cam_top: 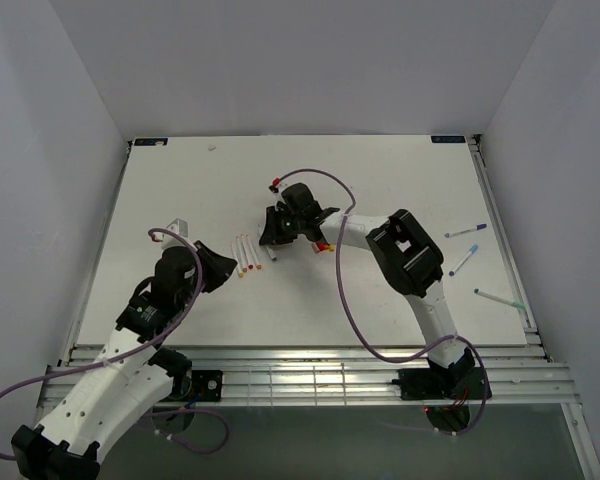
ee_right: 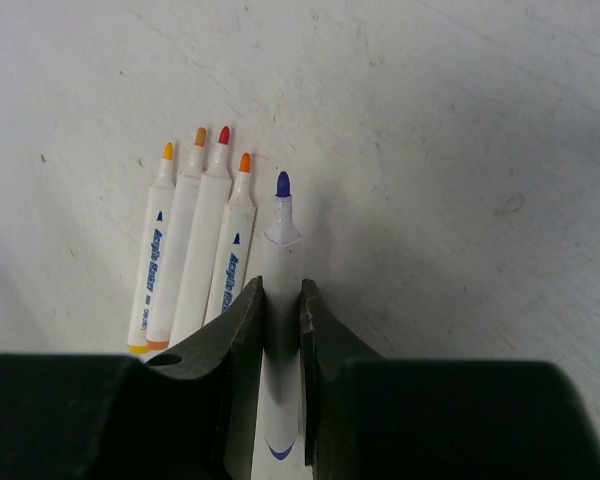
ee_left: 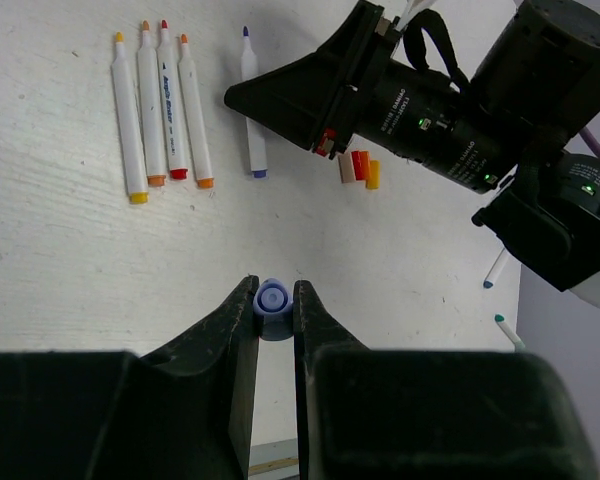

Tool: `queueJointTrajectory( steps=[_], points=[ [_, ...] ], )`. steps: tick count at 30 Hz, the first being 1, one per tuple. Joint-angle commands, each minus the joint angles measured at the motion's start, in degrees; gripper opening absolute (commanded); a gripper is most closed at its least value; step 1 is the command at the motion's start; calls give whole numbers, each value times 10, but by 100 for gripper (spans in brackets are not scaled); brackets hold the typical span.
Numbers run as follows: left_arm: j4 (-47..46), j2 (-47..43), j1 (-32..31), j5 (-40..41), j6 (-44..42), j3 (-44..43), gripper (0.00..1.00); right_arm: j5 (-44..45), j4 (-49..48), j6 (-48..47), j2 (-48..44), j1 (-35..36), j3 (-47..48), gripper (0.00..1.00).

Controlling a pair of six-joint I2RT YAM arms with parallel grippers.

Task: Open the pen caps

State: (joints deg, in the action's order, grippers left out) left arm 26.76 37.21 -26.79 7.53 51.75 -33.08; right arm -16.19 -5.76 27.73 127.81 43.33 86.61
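The left claw pinches a purple cap, while the right claw clamps the uncapped purple pen lying on the worktop beside four open pens, loose caps nearby.

**Table**: white, matt, finely grained, scuffed. **Marker pens** and purple-tipped pen: smooth white plastic barrels with a faint sheen. **Purple pen cap**: smooth plastic, slight gloss. **Left gripper** and right gripper: matt black plastic jaws, lightly textured. **Rails** along the near table edge: bare brushed metal.
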Motion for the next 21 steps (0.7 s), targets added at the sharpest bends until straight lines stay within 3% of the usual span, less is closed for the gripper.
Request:
queueJointTrajectory(
  steps=[1,8,15,21],
  points=[
    [2,-12,2,-10,-2,6,0,12,5,3,16,12,44,15],
    [2,-9,2,-18,-9,2,0,5,-7,29,30,29,66,30],
    [1,-12,2,-27,-14,3,0,6,-7,30,20,30,58,38],
    [-38,21,2,-74,-31,3,0,19,-14,10,-48,25,10,46]
  ],
)
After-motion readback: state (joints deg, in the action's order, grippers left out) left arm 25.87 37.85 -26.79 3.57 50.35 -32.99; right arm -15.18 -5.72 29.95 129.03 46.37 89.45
